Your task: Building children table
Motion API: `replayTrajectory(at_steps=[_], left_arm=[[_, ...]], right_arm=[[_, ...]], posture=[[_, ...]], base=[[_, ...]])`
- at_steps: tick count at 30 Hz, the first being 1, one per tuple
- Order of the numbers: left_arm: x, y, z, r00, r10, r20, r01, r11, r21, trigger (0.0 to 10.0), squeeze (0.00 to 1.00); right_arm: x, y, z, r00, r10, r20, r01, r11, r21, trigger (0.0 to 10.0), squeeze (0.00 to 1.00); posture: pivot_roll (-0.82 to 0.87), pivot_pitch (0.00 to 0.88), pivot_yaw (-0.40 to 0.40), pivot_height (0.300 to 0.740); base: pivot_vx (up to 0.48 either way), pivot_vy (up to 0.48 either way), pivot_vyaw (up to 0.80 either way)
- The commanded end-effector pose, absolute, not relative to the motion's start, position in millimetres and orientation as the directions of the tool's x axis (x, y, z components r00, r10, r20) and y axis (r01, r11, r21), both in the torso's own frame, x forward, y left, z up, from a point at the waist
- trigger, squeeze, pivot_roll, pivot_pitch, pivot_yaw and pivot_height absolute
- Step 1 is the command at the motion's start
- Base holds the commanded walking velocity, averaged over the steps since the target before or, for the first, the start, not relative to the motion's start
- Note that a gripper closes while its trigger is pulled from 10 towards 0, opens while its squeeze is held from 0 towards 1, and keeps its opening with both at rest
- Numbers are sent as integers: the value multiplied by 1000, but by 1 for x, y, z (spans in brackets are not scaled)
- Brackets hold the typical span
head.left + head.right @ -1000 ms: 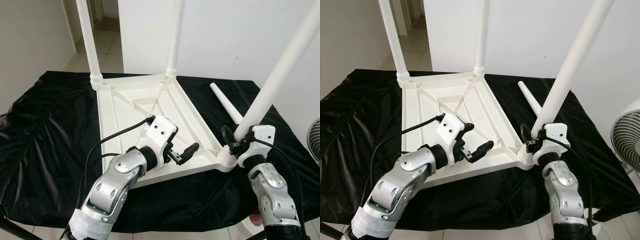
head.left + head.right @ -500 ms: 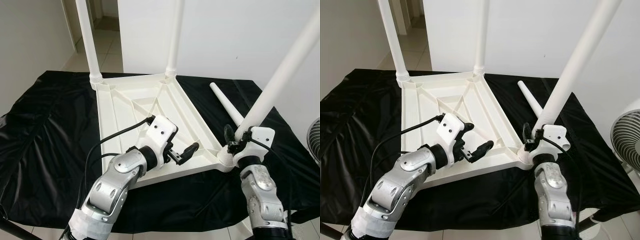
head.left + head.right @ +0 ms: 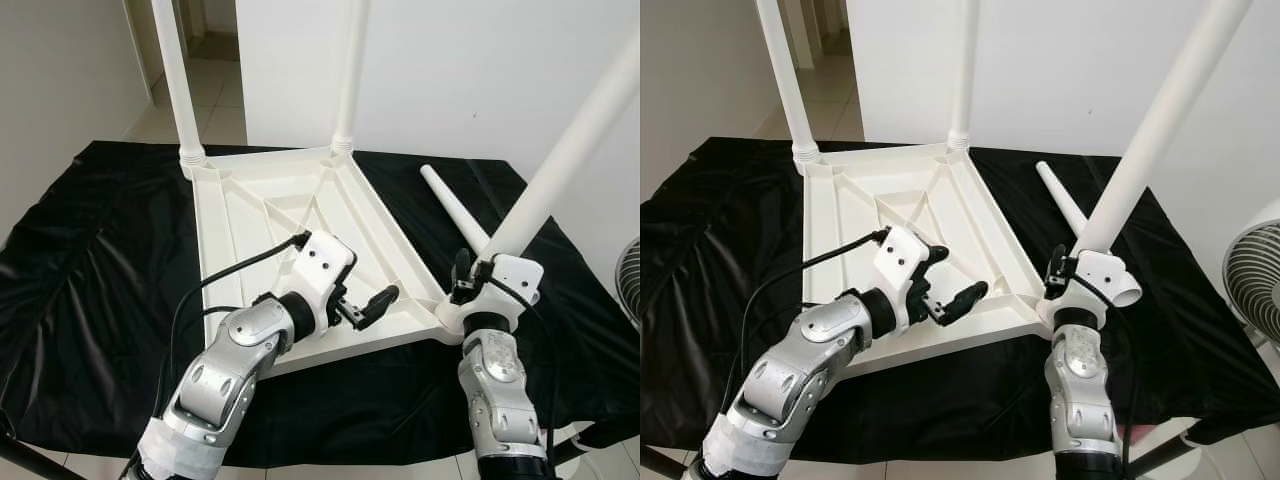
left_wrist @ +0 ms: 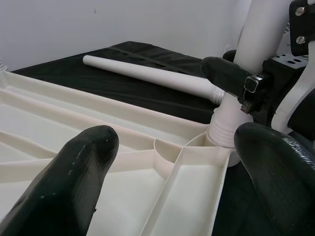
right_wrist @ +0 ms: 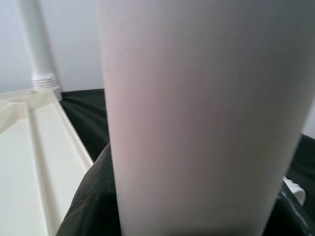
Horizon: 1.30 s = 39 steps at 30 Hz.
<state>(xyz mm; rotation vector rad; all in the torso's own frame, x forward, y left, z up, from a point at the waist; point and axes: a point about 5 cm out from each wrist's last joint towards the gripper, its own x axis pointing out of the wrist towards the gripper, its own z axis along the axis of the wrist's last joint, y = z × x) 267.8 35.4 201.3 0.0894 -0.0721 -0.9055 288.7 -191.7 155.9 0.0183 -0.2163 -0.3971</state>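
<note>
Since one second ago the right arm has swung inward: its forearm now stands nearly upright under the wrist, and the leg it holds leans a little further right. Left arm and tabletop unchanged.

Left eye view: white plastic tabletop lies upside down, ribbed underside up, on a black sheet covering the work surface. Two legs stand in the far corner sockets: far-left leg, far-right leg. A third leg rises, tilted right, from the near-right corner socket. Right gripper is clamped round this leg just above the socket. A loose fourth leg lies flat on the sheet, to the right of the tabletop. Left gripper hovers over the near edge of the tabletop, fingers apart, holding nothing.

Right eye view: same layout. A white fan stands at the right edge, beyond the table.

Left wrist view: both black fingers spread wide with only tabletop ribs between them. Beyond them, the threaded base of the third leg sits in the corner socket, with the right gripper closed on it. The loose leg lies on the sheet behind.

Right wrist view: the gripped leg sits right against the camera; black finger pressed to its side. Tabletop edge and a far leg visible beyond it.
</note>
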Motion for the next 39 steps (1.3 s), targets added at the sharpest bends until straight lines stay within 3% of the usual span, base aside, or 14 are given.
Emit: replayTrajectory(at_steps=[1, 6, 13, 20, 39], left_arm=[[266, 35, 205, 623, -782, 35, 774, 622, 115, 10000, 0], [266, 35, 206, 626, -779, 35, 772, 625, 115, 10000, 0], [266, 36, 206, 628, -777, 35, 770, 628, 114, 10000, 0], [266, 35, 206, 627, -778, 36, 771, 626, 112, 10000, 0], [265, 34, 206, 618, -785, 35, 778, 618, 114, 10000, 0]], right_arm=[[282, -209, 131, 844, -527, 96, 527, 849, 24, 10000, 0], [278, -216, 130, 796, -600, 87, 599, 800, 36, 10000, 0], [280, -216, 127, 811, -580, 76, 579, 814, 34, 10000, 0], [277, -224, 125, 756, -652, 57, 651, 758, 33, 10000, 0], [280, -222, 125, 756, -652, 54, 650, 758, 50, 10000, 0]], posture=[[-17, 37, -15, 740], [-15, 39, -16, 740], [-16, 44, -18, 740], [-21, 44, -16, 740], [-19, 33, -12, 740]], base=[[0, 0, 0], [0, 0, 0], [0, 0, 0], [0, 0, 0], [0, 0, 0]])
